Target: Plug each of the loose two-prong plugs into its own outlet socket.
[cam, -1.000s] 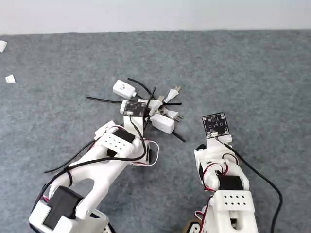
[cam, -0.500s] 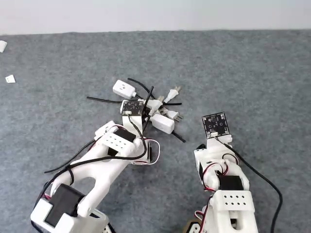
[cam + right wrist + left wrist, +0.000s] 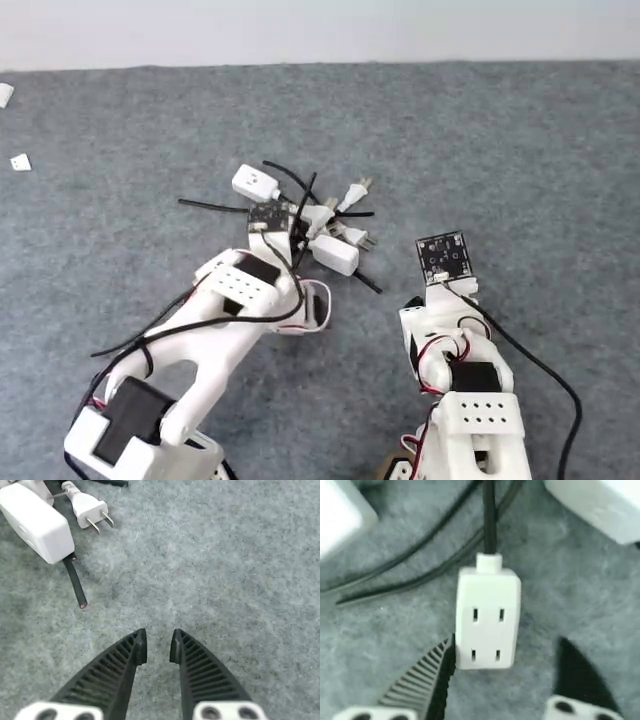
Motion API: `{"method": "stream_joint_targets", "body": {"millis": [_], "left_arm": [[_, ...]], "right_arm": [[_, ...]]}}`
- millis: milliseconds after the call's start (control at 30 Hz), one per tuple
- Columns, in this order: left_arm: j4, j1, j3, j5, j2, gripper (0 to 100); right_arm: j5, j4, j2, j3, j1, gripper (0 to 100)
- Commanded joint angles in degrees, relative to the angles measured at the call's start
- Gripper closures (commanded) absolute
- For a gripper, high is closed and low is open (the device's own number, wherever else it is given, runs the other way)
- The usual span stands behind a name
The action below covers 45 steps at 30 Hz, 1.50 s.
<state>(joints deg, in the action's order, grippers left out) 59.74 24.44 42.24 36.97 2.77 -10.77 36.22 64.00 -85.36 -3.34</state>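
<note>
A white outlet block point(image 3: 487, 617) is seen lying flat on the grey table cover point(image 3: 500, 140), at the near edge of the small heap of blocks, plugs and cords. Two pairs of slots point(image 3: 488, 614) are shown on its upper face, and no plug is seated in either pair. A black cord point(image 3: 489, 515) is led out of the end of the block that is turned away from the arm.

The left gripper point(image 3: 506, 647) is held low over the near end of this block with the jaws spread wide. The block's near end is placed between them. The ribbed finger point(image 3: 437, 677) is just beside one near corner, perhaps touching it, while the other finger stands well apart from the block. Nothing is gripped.

In the high view, the left arm point(image 3: 240, 300) is stretched into the heap. A second outlet block point(image 3: 335, 256) is found just beside it, on the side of the right arm, and a third outlet block point(image 3: 255, 182) at the far side of the heap. Two loose two-prong plugs are lying there, one point(image 3: 352, 236) near the second block and the other plug point(image 3: 355, 192) a little farther back. Neither is inserted in a socket.

The right gripper point(image 3: 158, 645) is held over bare cover, well apart from the heap. Its jaws are nearly together, with only a narrow gap, and nothing is held between them. A cut cord end point(image 3: 75, 582) is seen between it and the second block.
</note>
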Motion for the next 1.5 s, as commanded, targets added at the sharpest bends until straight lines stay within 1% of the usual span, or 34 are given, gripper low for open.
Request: {"method": "stream_joint_targets", "body": {"millis": [0,133,267,300,433,500,633,700,833,933,1033,1100,1200,1267,1333,1467], "left_arm": [[2.0,0.4,-3.6,1.2,0.9,64],[6.5,-2.6,-6.9,1.2,3.6,66],[10.6,-7.2,-8.9,1.1,9.6,66],[11.8,-8.5,-9.0,0.3,11.4,66],[14.6,-13.9,-7.5,-7.5,18.9,66],[11.6,-15.2,-3.9,-8.0,21.4,67],[-0.7,-18.7,5.9,-8.3,23.2,68],[-5.1,-20.6,8.5,-8.2,23.5,69],[-6.1,-20.9,8.9,-8.2,23.1,72],[-6.8,-21.5,9.4,-8.2,23.1,73],[-10.1,-25.4,10.6,-8.2,23.1,74],[-13.2,-29.1,11.3,-8.2,23.1,74],[-15.8,-33.4,11.4,-8.1,23.1,75],[-16.2,-34.3,11.4,-8.0,23.1,75],[-16.2,-34.3,11.4,-8.1,23.1,75],[-16.4,-34.4,11.4,-8.1,23.1,75]], "right_arm": [[-1.1,0.7,1.2,0.4,-0.6,88.7],[-1.1,0.7,1.2,0.4,-0.5,88.7],[-1.1,0.7,1.2,0.4,-0.5,89.0],[-1.1,0.7,1.2,0.4,-0.5,89.0],[-1.1,0.7,1.2,0.4,-0.2,89.0],[-0.9,0.7,1.2,0.5,-0.1,89.0],[-0.6,0.8,1.3,1.0,2.0,89.1],[0.2,0.8,1.3,1.6,3.2,89.1],[5.3,3.1,1.3,4.7,6.7,89.1],[7.4,2.9,1.3,7.8,8.0,89.1],[9.8,2.9,0.7,13.0,7.8,89.1],[11.7,3.0,0.7,16.6,5.9,89.1],[12.8,3.5,0.7,20.9,1.2,89.1],[13.0,3.5,0.6,23.2,-1.8,89.1],[14.8,3.6,-0.7,25.7,-4.1,89.1],[16.1,3.6,-10.1,32.7,-5.1,89.1]]}}
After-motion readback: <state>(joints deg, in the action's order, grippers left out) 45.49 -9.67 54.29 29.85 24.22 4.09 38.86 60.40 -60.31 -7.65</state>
